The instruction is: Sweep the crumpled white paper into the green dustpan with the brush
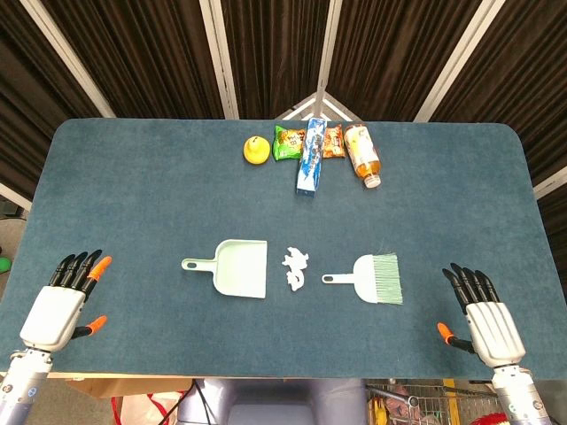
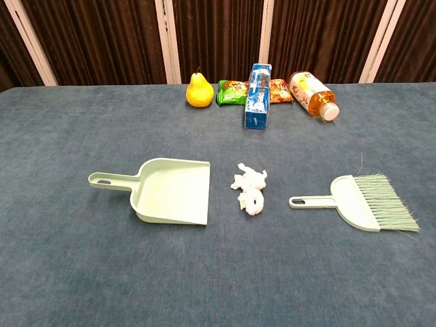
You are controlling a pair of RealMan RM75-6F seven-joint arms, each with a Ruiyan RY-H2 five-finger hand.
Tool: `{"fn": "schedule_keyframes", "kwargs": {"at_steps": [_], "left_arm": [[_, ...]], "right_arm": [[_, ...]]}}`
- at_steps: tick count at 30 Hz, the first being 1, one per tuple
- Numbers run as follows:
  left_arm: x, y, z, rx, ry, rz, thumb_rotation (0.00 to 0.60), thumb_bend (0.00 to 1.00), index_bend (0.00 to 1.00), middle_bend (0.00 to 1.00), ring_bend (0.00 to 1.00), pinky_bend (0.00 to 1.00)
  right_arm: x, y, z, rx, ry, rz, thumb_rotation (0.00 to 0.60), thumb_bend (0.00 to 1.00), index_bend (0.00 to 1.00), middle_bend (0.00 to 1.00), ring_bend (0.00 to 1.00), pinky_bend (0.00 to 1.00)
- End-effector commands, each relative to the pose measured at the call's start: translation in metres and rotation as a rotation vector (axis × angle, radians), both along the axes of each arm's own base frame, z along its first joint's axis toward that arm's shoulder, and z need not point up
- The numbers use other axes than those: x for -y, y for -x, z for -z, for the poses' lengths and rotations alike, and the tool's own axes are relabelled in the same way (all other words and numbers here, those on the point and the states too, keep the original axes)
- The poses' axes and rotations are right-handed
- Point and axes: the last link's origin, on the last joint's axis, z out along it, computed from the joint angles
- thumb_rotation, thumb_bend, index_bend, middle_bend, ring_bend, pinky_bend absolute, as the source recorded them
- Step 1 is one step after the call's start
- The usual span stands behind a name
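The pale green dustpan lies flat on the table, handle pointing left and mouth facing right. Just right of its mouth sits the crumpled white paper in two lumps. Further right lies the green brush, handle toward the paper, bristles to the right. My left hand hovers open over the table's front left corner, far from the dustpan. My right hand is open at the front right, right of the brush. Neither hand shows in the chest view.
Along the far edge of the blue table lie a yellow pear, a green snack packet, a blue carton, an orange packet and a bottle on its side.
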Motion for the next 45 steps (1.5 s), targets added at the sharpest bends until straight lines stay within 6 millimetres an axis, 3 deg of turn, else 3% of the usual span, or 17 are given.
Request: {"fn": "schedule_keyframes", "kwargs": {"at_steps": [1, 14, 17, 20, 22, 25, 28, 33, 39, 45], "left_arm": [[0.000, 0.000, 0.000, 0.002, 0.001, -0.001, 0.600, 0.00, 0.00, 0.00, 0.00, 0.05], [0.000, -0.001, 0.000, 0.002, 0.001, 0.001, 0.600, 0.00, 0.00, 0.00, 0.00, 0.05], [0.000, -0.001, 0.000, 0.003, -0.001, 0.001, 0.600, 0.00, 0.00, 0.00, 0.00, 0.05], [0.000, -0.002, 0.000, 0.006, -0.002, 0.004, 0.600, 0.00, 0.00, 0.00, 0.00, 0.05], [0.000, -0.002, 0.000, 0.002, -0.001, 0.008, 0.600, 0.00, 0.00, 0.00, 0.00, 0.05], [0.000, -0.002, 0.001, 0.000, -0.001, 0.007, 0.600, 0.00, 0.00, 0.00, 0.00, 0.05], [0.000, -0.002, 0.001, -0.001, -0.003, 0.007, 0.600, 0.00, 0.00, 0.00, 0.00, 0.05], [0.000, -0.003, 0.001, -0.001, 0.000, 0.011, 0.600, 0.00, 0.00, 0.00, 0.00, 0.05], [-0.001, -0.003, 0.002, 0.002, 0.007, 0.014, 0.600, 0.00, 0.00, 0.00, 0.00, 0.05], [-0.002, -0.001, 0.000, 0.010, 0.010, 0.005, 0.600, 0.00, 0.00, 0.00, 0.00, 0.05]], "right_arm": [[0.000, 0.000, 0.000, -0.001, 0.001, -0.001, 0.600, 0.30, 0.00, 0.00, 0.00, 0.00], [0.004, -0.010, 0.001, 0.027, 0.012, -0.019, 0.600, 0.30, 0.00, 0.00, 0.00, 0.00], [0.015, -0.017, 0.001, 0.035, 0.034, -0.033, 0.600, 0.30, 0.00, 0.01, 0.04, 0.09], [0.033, -0.024, 0.004, 0.040, 0.052, -0.037, 0.600, 0.30, 0.00, 0.15, 0.23, 0.30], [0.047, -0.031, 0.010, 0.039, 0.053, -0.045, 0.600, 0.30, 0.00, 0.37, 0.45, 0.48], [0.066, -0.042, 0.022, 0.016, 0.035, -0.069, 0.600, 0.30, 0.02, 0.57, 0.66, 0.63], [0.079, -0.054, 0.036, -0.019, 0.010, -0.097, 0.600, 0.30, 0.17, 0.77, 0.84, 0.75], [0.094, -0.077, 0.068, -0.062, -0.057, -0.119, 0.600, 0.30, 0.32, 0.87, 0.93, 0.81], [0.103, -0.100, 0.109, -0.101, -0.113, -0.130, 0.600, 0.30, 0.38, 0.89, 0.95, 0.81], [0.106, -0.108, 0.133, -0.131, -0.137, -0.122, 0.600, 0.30, 0.43, 0.89, 0.95, 0.81]]}}
